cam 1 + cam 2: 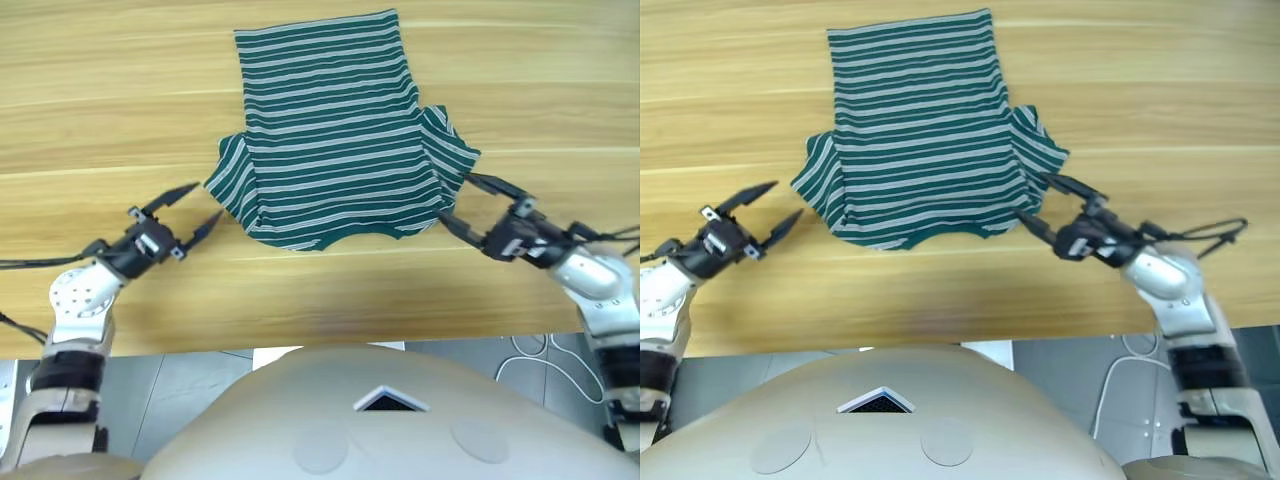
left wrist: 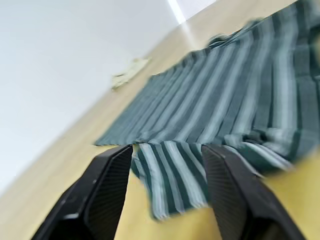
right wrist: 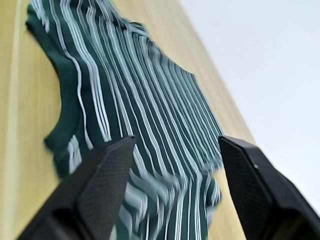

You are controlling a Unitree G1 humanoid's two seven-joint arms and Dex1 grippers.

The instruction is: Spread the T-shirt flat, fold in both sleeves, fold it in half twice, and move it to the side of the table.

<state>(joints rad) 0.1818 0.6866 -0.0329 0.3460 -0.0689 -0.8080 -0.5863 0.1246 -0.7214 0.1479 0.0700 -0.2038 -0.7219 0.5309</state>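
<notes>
A dark green T-shirt with pale stripes point(image 1: 335, 130) lies on the wooden table point(image 1: 100, 110), hem at the far side and neckline toward me, with both sleeves sticking out at the sides. My left gripper point(image 1: 198, 209) stands open just off the shirt's left sleeve point(image 1: 228, 178), nothing between its fingers. My right gripper point(image 1: 462, 204) is open right at the shirt's right sleeve point(image 1: 452, 150), close to the cloth edge. The left wrist view has the sleeve point(image 2: 172, 175) lying between the open fingers point(image 2: 107, 185). Striped cloth point(image 3: 150, 100) lies ahead of the right fingers point(image 3: 107, 185).
The table's front edge point(image 1: 300, 345) runs just ahead of me. Bare wood stretches to the left point(image 1: 90, 150) and right point(image 1: 560, 100) of the shirt. Cables point(image 1: 545, 355) lie on the floor below at the right.
</notes>
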